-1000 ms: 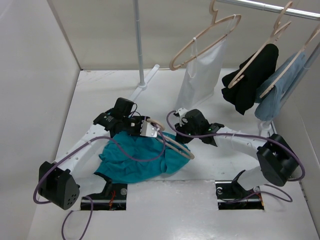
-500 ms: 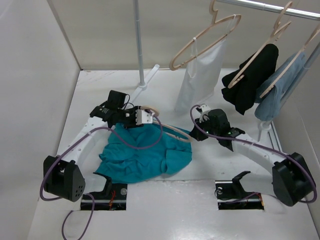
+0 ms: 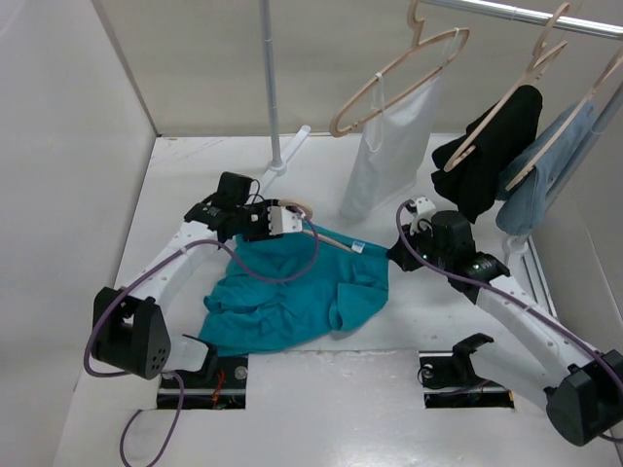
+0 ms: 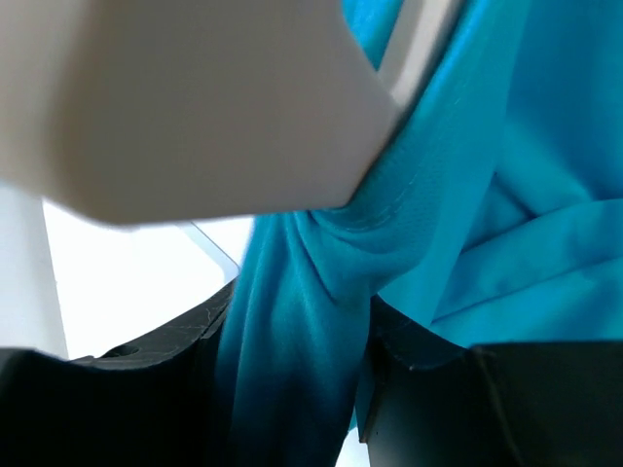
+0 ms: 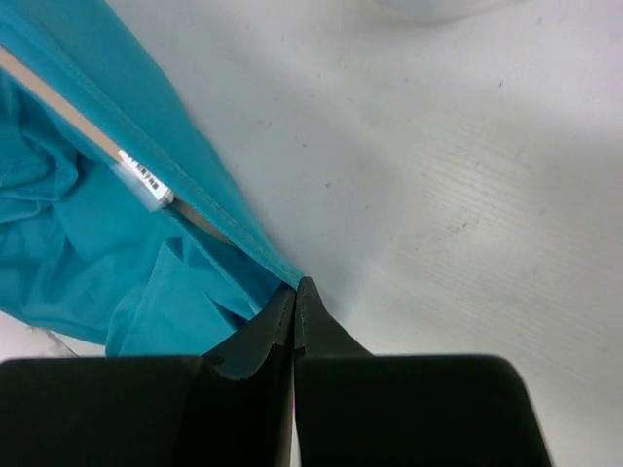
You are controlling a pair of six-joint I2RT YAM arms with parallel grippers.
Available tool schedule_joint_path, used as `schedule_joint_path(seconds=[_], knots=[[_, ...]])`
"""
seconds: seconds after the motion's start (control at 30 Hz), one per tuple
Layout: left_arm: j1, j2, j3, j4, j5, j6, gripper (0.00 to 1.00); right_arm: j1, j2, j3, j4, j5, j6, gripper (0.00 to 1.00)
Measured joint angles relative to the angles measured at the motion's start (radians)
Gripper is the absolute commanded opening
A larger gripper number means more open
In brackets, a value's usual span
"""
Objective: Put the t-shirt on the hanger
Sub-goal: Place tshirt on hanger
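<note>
1. T-shirt (image 3: 292, 297): teal, crumpled mid-table (image 3: 195, 175) between the two arms. Its upper edge is drawn out toward 3 o'clock.
2. Hanger (image 3: 326, 235): pale wood, lying at the shirt's 12 o'clock edge. The hook sits at 11 o'clock by the left gripper. One shoulder runs toward 4 o'clock and disappears into the fabric, and the shirt covers the rest.
3. Right wrist view: a beige strip of the hanger shows inside the teal opening, just beside the white label (image 5: 146, 183).
4. Left gripper (image 3: 290, 225): at the shirt's 11 o'clock corner. Its wrist view shows a twisted bunch of teal fabric clamped between its fingers (image 4: 127, 389), with hanger wood right above. Can't tell whether the wood is in the grip too.
5. Right gripper (image 5: 295, 290): at the shirt's 2 o'clock corner, raised well above the table. Fingers are pressed together, nipping the very tip of the shirt's edge.
6. Background, 1 to 2 o'clock of the top view: a rail (image 3: 526, 15) with other hangers (image 3: 399, 68) carrying a white top (image 3: 389, 156), a black garment (image 3: 487, 161) and a pale blue garment (image 3: 550, 175). An upright pole (image 3: 271, 78) stands at 12 o'clock.
</note>
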Motion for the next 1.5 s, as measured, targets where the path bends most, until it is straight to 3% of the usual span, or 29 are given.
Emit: schedule_joint_path(seconds=[0.37, 0.53, 0.63, 0.8, 1.1, 1.37, 1.43, 1.47, 1.5], knots=[[-0.171, -0.034, -0.002, -0.044, 0.048, 0.055, 0.00, 0.138, 0.180, 0.252, -0.058, -0.077, -0.211, 0.02], [-0.216, -0.045, -0.002, -0.062, 0.092, 0.031, 0.00, 0.152, 0.243, 0.288, -0.067, -0.118, -0.257, 0.42], [-0.218, -0.045, -0.002, -0.066, 0.110, 0.009, 0.00, 0.155, 0.241, 0.306, -0.101, -0.122, -0.282, 0.53], [-0.217, -0.045, -0.002, -0.061, 0.124, -0.044, 0.00, 0.182, 0.199, 0.342, -0.166, -0.113, -0.335, 0.54], [-0.218, -0.034, -0.002, -0.055, 0.136, -0.093, 0.00, 0.387, 0.100, 0.346, -0.126, -0.114, -0.351, 0.55], [-0.218, -0.034, 0.004, -0.056, 0.149, -0.100, 0.00, 0.391, 0.232, 0.340, -0.023, -0.063, -0.304, 0.53], [-0.218, -0.034, 0.005, -0.056, 0.153, -0.103, 0.00, 0.392, 0.278, 0.340, -0.013, -0.062, -0.302, 0.48], [-0.218, -0.034, 0.005, -0.056, 0.155, -0.106, 0.00, 0.392, 0.295, 0.340, -0.009, -0.062, -0.301, 0.38], [-0.218, -0.034, 0.005, -0.056, 0.155, -0.107, 0.00, 0.393, 0.307, 0.340, -0.006, -0.062, -0.304, 0.38]])
